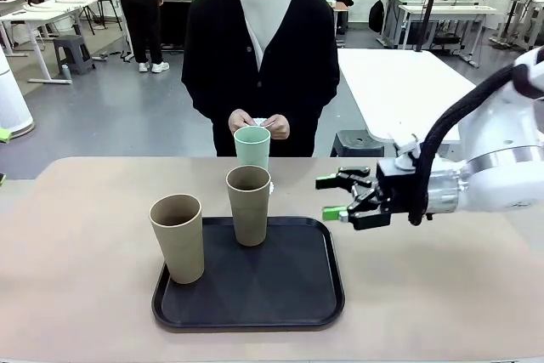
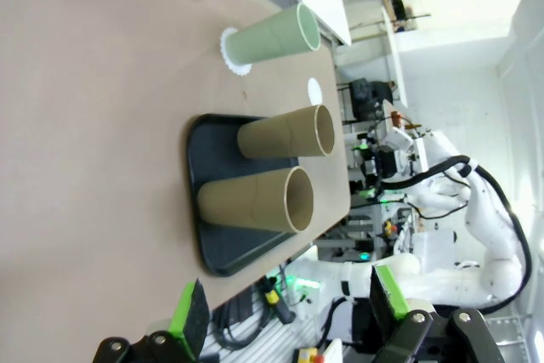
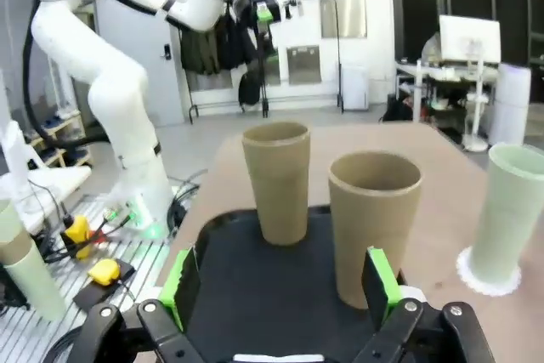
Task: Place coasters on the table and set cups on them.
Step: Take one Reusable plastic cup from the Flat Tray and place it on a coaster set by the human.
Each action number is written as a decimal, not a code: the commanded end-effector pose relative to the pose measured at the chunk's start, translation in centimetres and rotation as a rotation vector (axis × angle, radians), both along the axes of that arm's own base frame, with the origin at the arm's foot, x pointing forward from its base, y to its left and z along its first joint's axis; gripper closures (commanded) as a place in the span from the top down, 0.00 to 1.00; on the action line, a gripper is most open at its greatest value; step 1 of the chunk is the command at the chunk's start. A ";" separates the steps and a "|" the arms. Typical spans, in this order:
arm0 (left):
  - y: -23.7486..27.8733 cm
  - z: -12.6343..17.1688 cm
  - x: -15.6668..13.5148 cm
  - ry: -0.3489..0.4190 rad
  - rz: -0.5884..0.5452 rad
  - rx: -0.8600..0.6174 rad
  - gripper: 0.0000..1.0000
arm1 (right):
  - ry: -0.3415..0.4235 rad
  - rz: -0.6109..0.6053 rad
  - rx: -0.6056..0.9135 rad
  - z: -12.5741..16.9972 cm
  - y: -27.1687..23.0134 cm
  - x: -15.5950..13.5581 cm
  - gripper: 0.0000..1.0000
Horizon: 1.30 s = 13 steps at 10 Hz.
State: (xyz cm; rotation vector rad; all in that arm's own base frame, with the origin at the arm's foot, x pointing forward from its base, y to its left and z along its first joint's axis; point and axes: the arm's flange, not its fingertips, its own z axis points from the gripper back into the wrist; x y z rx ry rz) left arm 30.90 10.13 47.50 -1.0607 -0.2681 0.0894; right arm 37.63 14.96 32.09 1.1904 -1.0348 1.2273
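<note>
A mint green cup stands on a white scalloped coaster on the beige table, just beyond the black tray. Two tan cups stand upright on the tray. A second coaster lies bare on the table beside the tray's far end. The person at the far side holds a white coaster in both hands. My right gripper hovers open just right of the tray, fingers pointing at the rear tan cup. My left gripper is open and empty, raised well back from the cups.
The tray takes up the middle of the near table. Bare tabletop lies to its left and right. A white table stands behind the person on the right. Other people and workstations are in the background.
</note>
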 end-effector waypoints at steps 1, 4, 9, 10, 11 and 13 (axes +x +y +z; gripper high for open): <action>0.0 0.0 -0.1 -0.005 -0.003 -0.008 1.00 | -0.004 -0.016 -0.092 -0.9 1.3 2.2 1.00; 0.0 0.0 -0.1 -0.005 -0.003 -0.008 1.00 | -0.030 -0.102 -0.177 -2.7 3.5 3.9 1.00; 0.0 0.0 -0.1 -0.005 -0.003 -0.008 1.00 | -0.025 -0.073 -0.213 -3.3 6.3 5.4 1.00; 0.0 0.0 -0.1 -0.005 -0.003 -0.008 1.00 | -0.019 -0.061 -0.213 -3.2 6.7 5.6 1.00; 0.0 0.0 -0.1 -0.005 -0.003 -0.008 1.00 | -0.016 -0.045 -0.222 -3.2 6.8 5.6 1.00; 0.0 0.0 -0.1 -0.005 -0.003 -0.008 1.00 | -0.034 -0.049 -0.213 -3.0 5.9 4.9 1.00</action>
